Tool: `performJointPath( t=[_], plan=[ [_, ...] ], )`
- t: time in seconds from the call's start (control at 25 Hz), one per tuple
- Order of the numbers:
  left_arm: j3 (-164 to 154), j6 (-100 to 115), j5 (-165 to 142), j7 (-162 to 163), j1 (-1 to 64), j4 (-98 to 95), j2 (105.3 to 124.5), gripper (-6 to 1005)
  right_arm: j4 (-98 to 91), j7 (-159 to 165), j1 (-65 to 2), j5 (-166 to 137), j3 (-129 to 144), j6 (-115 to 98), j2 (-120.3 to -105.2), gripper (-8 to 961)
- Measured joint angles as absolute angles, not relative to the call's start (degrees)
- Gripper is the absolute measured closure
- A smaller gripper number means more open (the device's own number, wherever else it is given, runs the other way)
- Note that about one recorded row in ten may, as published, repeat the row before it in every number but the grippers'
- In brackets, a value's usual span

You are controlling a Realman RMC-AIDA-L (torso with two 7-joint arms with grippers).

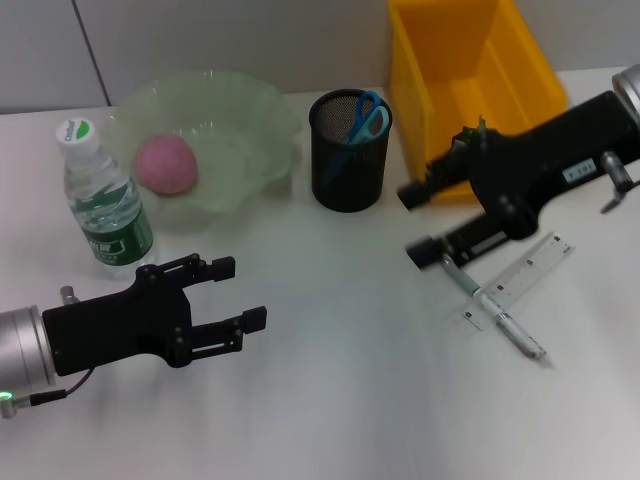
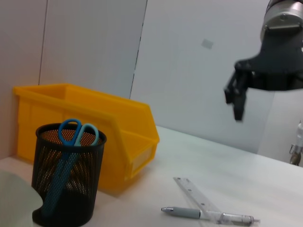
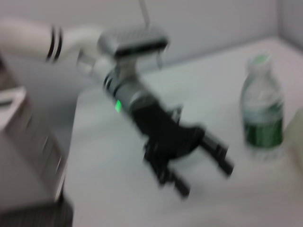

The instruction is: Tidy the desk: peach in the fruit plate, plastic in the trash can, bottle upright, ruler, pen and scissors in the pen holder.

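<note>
White desk (image 1: 330, 400) filled the head view, with a pale wall behind it. Largest on it was the yellow bin (image 1: 470, 85) at the far right, open-topped, serving as the trash can; green plastic could be made out in it. Next in size, the translucent green plate (image 1: 210, 140) sat at the far left with the pink peach (image 1: 166, 165) already inside it. The right gripper (image 1: 420, 222) hung above the desk just in front of the bin, by the far end of the pen, its jaws set apart and holding nothing. The left gripper (image 1: 238, 293) hovered low at the near left, in front of the bottle, its two fingers likewise spread and empty; the right wrist view showed it the same way (image 3: 208, 165), though blurred. The black mesh holder (image 1: 349, 150) stood between plate and bin, with the blue scissors (image 1: 368, 118) upright in it, handles up. The bottle (image 1: 103, 195) stood upright beside the plate's left edge, green label and cap on. The clear ruler (image 1: 520, 280) lay flat on the right side of the desk, and the pen (image 1: 505, 325) lay across it, both outside the holder; the left wrist view showed them crossed the same way.
</note>
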State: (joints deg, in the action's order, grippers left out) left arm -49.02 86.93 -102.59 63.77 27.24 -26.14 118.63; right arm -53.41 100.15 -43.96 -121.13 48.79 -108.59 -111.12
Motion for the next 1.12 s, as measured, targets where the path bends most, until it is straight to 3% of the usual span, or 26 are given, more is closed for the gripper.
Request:
performJointPath(
  t=[0.68, 1.0, 1.12],
  plan=[
    [-49.17, 86.26, -99.53, 63.77, 27.23, -24.5, 118.7, 213, -57.8, 96.74, -51.52, -143.93, 58.81, -112.89, -111.91, 191],
    [-48.7, 85.11, -98.97, 64.58, 27.62, -22.9, 118.71, 213, -57.83, 93.2, -52.3, -150.22, 63.58, -109.33, -114.08, 191],
    [-48.69, 84.76, -98.14, 64.6, 27.56, -22.11, 118.75, 213, -57.94, 92.05, -52.22, -152.64, 66.74, -107.64, -115.67, 191]
  ],
)
